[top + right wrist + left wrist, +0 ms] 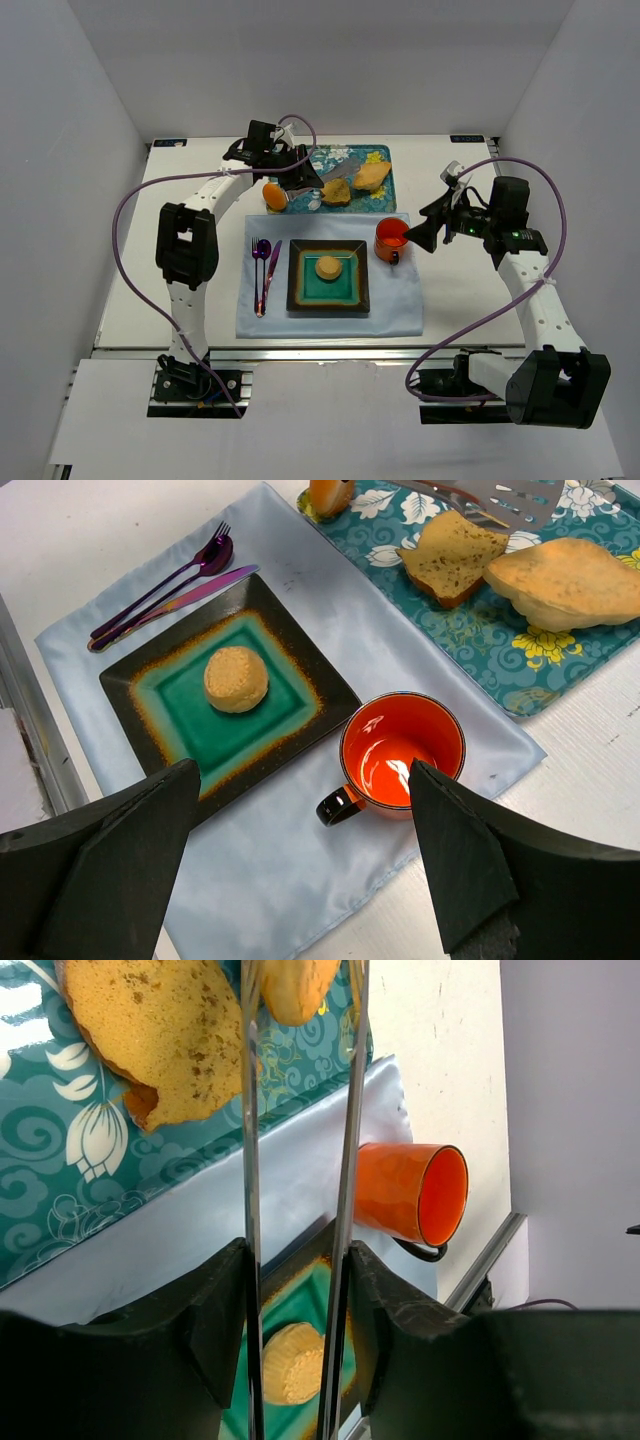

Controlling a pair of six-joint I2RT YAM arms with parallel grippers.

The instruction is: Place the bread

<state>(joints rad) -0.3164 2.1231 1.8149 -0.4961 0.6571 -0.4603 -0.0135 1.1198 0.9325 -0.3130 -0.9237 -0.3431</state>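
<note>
Left gripper, partly closed around metal tongs, hangs over the tray's bread slice; next it likely must pinch a piece and carry it to the plate.

No readable lettering, label, brand, number or sign in any of the three views. Only printed flowers and swirls on the teal tray, no words among them.

A lab: white-walled booth, aluminium-railed table.
</note>
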